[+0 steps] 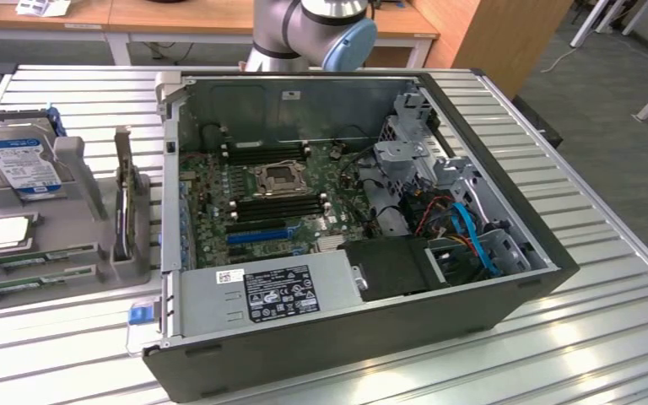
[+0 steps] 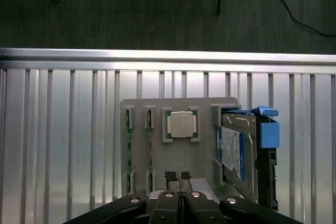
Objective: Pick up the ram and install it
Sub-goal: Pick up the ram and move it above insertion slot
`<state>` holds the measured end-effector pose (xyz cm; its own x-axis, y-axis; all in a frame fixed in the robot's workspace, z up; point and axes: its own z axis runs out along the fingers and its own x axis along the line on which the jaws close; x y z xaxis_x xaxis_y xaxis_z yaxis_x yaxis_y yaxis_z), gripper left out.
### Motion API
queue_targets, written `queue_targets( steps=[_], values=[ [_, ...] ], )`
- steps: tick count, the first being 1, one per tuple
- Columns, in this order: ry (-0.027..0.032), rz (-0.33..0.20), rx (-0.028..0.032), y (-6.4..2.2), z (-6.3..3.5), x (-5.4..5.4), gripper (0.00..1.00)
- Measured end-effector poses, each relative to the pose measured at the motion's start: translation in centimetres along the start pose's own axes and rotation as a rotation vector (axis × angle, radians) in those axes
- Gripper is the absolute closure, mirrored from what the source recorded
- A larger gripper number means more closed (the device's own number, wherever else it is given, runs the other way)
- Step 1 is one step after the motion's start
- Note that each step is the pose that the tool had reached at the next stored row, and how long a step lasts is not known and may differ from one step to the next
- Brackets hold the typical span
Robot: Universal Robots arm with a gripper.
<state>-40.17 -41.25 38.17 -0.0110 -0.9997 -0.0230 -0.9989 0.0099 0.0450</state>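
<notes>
Wrist view is showing the gripper [image 2: 177, 178] hovering with its fingers pinched together on nothing, just over the grey holder [image 2: 206, 150], which is sitting near the slatted table's [image 2: 63, 129] edge. The ram [image 2: 127, 150] is standing on edge in a slot along the holder's side farthest from the hard drive [image 2: 233, 150]. I'm guessing it's light, stiff, thin and fragile, so it's wanting a gentle pinch across the exposed long edge, mid-length, keeping off chips and contacts.
</notes>
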Motion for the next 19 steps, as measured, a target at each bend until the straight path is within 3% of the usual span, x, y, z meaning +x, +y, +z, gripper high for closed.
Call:
queue_targets(
  steps=[19],
  values=[
    [0.0004, -0.009, -0.0003, 0.0, 0.0, 0.0, 0.89]
  ],
)
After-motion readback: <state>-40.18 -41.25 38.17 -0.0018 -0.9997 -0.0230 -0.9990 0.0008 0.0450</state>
